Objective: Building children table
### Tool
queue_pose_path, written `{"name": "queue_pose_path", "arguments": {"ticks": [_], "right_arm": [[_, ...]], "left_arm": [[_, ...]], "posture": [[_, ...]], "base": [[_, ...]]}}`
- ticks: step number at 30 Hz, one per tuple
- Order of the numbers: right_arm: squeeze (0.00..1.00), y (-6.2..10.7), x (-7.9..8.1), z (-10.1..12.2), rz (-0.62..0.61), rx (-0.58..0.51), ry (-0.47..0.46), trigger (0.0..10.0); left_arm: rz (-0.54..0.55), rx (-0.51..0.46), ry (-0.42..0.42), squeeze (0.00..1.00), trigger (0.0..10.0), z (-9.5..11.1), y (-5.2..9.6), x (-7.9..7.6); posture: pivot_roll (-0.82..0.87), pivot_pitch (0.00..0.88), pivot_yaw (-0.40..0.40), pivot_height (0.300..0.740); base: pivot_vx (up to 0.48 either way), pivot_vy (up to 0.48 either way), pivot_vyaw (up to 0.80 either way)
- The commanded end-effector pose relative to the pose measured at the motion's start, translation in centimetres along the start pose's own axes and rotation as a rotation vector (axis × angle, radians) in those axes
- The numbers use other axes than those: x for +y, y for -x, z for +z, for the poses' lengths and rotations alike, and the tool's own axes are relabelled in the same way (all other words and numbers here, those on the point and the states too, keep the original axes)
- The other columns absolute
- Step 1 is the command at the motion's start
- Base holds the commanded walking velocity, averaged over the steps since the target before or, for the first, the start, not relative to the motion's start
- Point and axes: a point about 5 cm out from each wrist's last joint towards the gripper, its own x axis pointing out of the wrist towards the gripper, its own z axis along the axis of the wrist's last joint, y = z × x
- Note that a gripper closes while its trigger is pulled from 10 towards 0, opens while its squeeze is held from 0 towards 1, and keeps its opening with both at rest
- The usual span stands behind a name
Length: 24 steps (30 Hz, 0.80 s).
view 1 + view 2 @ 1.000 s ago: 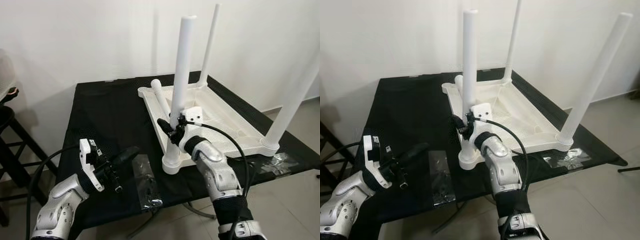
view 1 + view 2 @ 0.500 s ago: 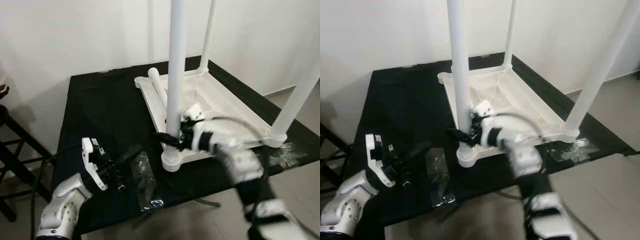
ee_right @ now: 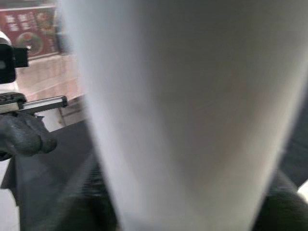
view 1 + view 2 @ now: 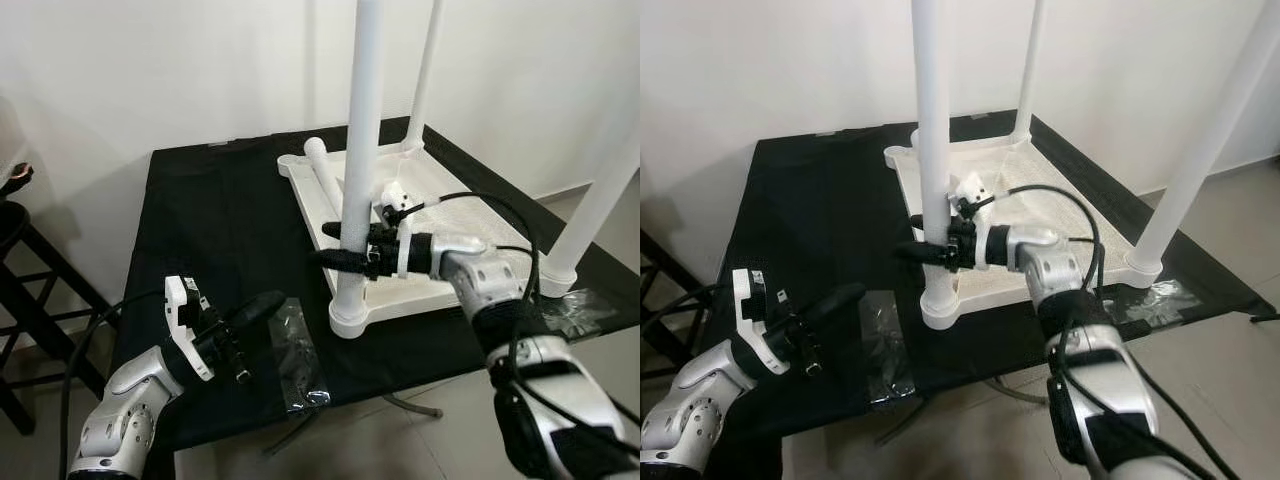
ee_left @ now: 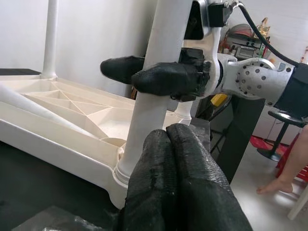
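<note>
A white children's table point(image 4: 455, 200) lies upside down on a black table point(image 4: 220, 230). Three white legs stand up from it: the near one point(image 4: 362, 120), a far one point(image 4: 428, 70) and one on the right point(image 4: 600, 200). A loose leg point(image 4: 325, 180) lies inside the far left corner. My right gripper point(image 4: 335, 245) reaches in from the right and is shut on the near leg low down; the leg point(image 3: 183, 115) is close up in the right wrist view. My left gripper point(image 4: 268, 301) hovers shut and empty over the front left of the black table, pointing at that leg point(image 5: 163, 72).
Clear plastic bags lie on the black table at the front point(image 4: 295, 355) and front right point(image 4: 580, 315). A dark stool point(image 4: 20, 230) stands to the left. A white wall is behind. A person's bare leg point(image 5: 293, 168) is on the floor beyond the table.
My right arm has swung from the front round to the right of the near leg, gripper still around it. The camera has shifted a little. The left arm has barely moved.
</note>
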Motion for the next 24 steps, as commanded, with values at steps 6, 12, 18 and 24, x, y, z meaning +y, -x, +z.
{"name": "queue_pose_path", "arguments": {"ticks": [6, 12, 18, 24], "right_arm": [[0.0, 0.5, -0.1, -0.9, 0.032, 0.017, -0.006, 0.0], [0.0, 1.1, -0.1, -1.8, 0.004, 0.048, 0.009, 0.0], [0.0, 1.5, 0.4, -4.9, -0.338, 0.109, -0.048, 0.0], [0.0, -2.2, 5.5, -7.9, -0.777, 0.028, -0.16, 0.0]], "left_arm": [[0.006, 0.011, 0.004, 0.0, 10.0, -0.5, 0.1, -0.1], [0.005, 0.009, 0.007, 0.0, 10.0, -0.4, 0.1, -0.1], [0.011, 0.001, 0.006, 0.0, 10.0, -0.1, 0.4, -0.1], [0.008, 0.005, 0.01, 0.0, 10.0, 0.1, 0.6, 0.2]], "posture": [[-0.02, 0.0, 0.002, 0.74], [-0.03, 0.0, 0.004, 0.74], [-0.04, 0.0, 0.001, 0.74], [-0.07, 0.0, 0.043, 0.74]], "base": [[0.0, 0.0, 0.0], [0.0, 0.0, 0.0], [0.0, 0.0, 0.0], [0.0, 0.0, 0.0]]}}
